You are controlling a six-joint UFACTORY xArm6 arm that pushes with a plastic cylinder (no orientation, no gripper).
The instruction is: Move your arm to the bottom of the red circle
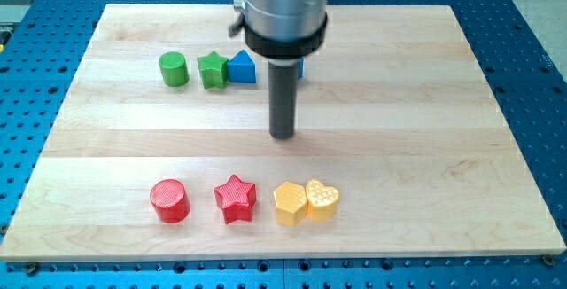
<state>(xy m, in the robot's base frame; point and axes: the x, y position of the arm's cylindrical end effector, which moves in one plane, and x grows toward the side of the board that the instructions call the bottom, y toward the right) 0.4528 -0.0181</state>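
A pale wooden worktop (496, 147) lies on a blue perforated bench. The end effector is a plain dark rod under a grey metal housing. It has no jaws, so nothing opens, closes or grips. My tip (282, 136) rests on bare wood near the middle of the worktop, touching no block.

Just above the tip, toward the view's top, sits a row of blocks: a blue block with a pointed roof shape (242, 67), a green star (213, 70) touching it, and a green cylinder (174, 68) further left. A second blue piece shows partly behind the rod.

Toward the view's bottom lies another row: a red star (235, 199), then to its right a yellow hexagon (290, 204) touching a yellow heart (322, 199).

The red circle (168, 200), a short round block, stands at the left end of that row, well apart from the tip, down and to the view's left. It looks small, light and rigid, likely to slide at a nudge. No hold is needed; the tip should stop on bare wood just below it.
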